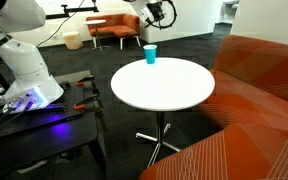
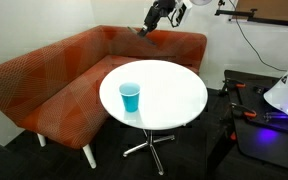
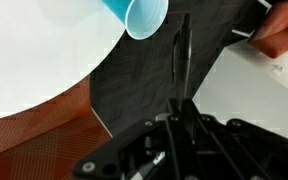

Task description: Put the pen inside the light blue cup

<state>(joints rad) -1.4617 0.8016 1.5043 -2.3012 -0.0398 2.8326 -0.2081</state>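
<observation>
The light blue cup (image 1: 150, 54) stands upright near the edge of the round white table (image 1: 169, 90); it also shows in an exterior view (image 2: 130, 97) and at the top of the wrist view (image 3: 142, 18). My gripper (image 1: 160, 12) is high in the air, away from the table and well above the cup, also seen in an exterior view (image 2: 155, 19). In the wrist view the gripper (image 3: 179, 118) is shut on the thin dark pen (image 3: 181, 60), which sticks straight out from the fingers. The pen's tip lies just beside the cup's rim in that view.
An orange corner sofa (image 2: 54, 75) wraps round the table (image 2: 174, 95). The robot's base sits on a dark cart (image 1: 44, 115) beside the table. An orange armchair (image 1: 114, 28) stands at the back. Dark carpet surrounds the table's pedestal foot (image 1: 160, 140).
</observation>
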